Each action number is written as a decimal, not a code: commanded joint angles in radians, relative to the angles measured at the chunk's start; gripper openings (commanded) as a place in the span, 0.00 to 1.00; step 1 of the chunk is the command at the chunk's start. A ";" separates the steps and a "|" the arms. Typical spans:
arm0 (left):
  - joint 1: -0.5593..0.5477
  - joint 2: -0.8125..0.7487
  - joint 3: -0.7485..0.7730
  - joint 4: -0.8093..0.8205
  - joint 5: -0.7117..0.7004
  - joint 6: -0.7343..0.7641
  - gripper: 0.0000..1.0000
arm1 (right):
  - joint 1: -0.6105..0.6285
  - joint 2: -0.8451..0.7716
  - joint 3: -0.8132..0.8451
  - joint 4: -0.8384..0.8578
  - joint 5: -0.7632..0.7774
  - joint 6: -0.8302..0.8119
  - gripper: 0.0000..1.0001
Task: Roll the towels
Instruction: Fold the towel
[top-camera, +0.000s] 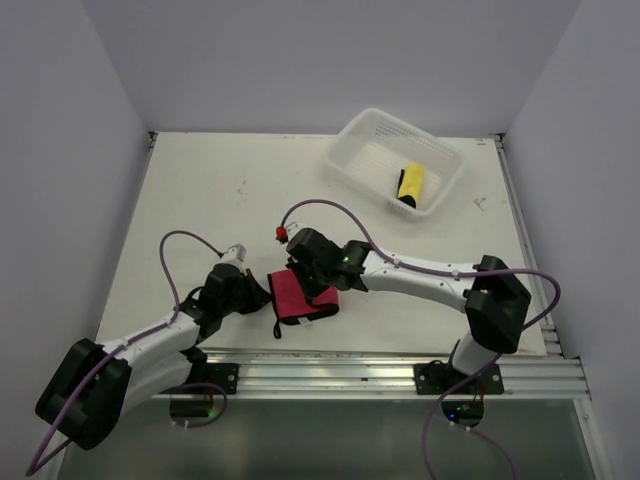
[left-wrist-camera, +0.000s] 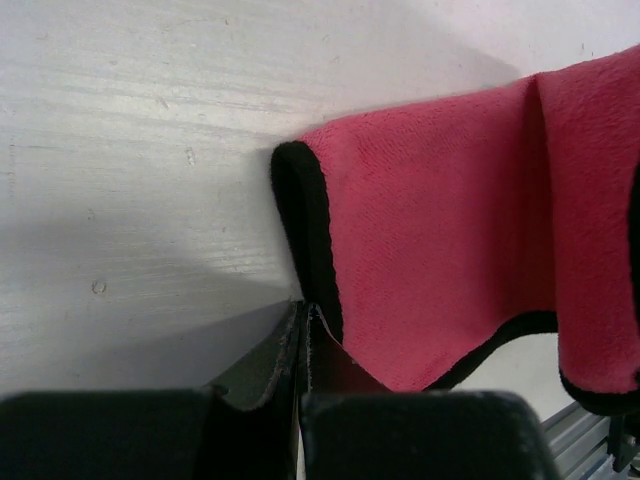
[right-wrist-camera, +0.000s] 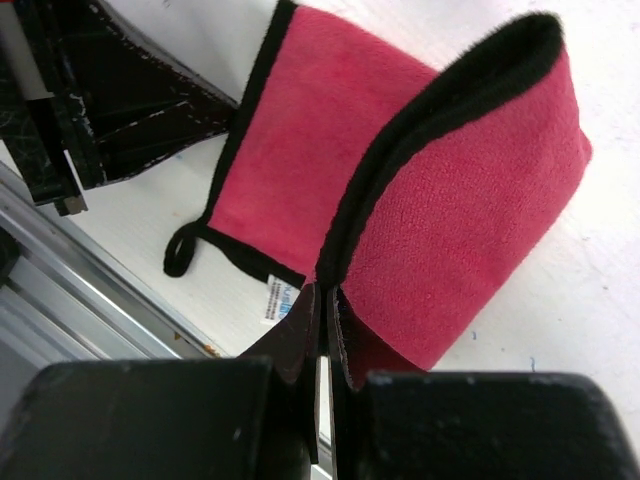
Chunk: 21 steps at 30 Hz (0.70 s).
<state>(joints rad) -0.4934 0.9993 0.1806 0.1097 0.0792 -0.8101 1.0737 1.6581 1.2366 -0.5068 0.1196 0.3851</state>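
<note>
Your left claw (left-wrist-camera: 305, 318) and right claw (right-wrist-camera: 325, 300) each pinch the one red towel (top-camera: 295, 298), partly hidden overhead; one yellow towel (top-camera: 411, 184) lies in a basket (top-camera: 372, 158).

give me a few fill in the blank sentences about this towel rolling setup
1. The trim around the red towel is ___.
2. The yellow towel lies inside a white ___.
3. The left gripper and right gripper are both ___ on the red towel's edge.
Missing words: black; basket; shut.
</note>
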 joint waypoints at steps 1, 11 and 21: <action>-0.007 -0.019 -0.016 0.038 0.013 -0.015 0.00 | 0.019 0.031 0.052 0.042 -0.050 -0.017 0.00; -0.007 -0.033 -0.035 0.042 0.014 -0.017 0.00 | 0.061 0.144 0.129 0.053 -0.086 -0.014 0.00; -0.007 -0.047 -0.036 0.038 0.013 -0.014 0.00 | 0.081 0.216 0.182 0.030 -0.098 -0.012 0.00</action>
<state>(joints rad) -0.4938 0.9627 0.1524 0.1192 0.0864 -0.8200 1.1458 1.8626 1.3731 -0.4828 0.0483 0.3805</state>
